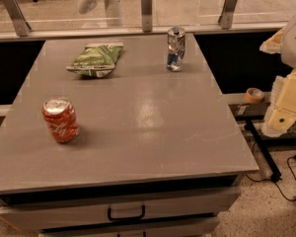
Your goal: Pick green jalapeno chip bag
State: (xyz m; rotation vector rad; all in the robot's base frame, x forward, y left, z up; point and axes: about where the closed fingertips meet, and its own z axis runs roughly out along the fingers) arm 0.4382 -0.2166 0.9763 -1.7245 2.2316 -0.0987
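The green jalapeno chip bag point(96, 59) lies flat on the far left part of the grey table point(153, 122). It is green with pale streaks and a white edge strip. My gripper point(285, 107) shows as cream-coloured parts at the right edge of the view. It is off the table's right side, far from the bag and lower in the view, and it touches nothing on the table.
A red soda can point(60, 119) stands near the table's front left. A slim silver-blue can point(175, 49) stands at the far right. A glass rail with metal posts point(146, 6) runs behind the table. A tape roll point(254, 95) and cables point(281, 181) lie to the right. Drawers point(126, 213) sit below the front edge.
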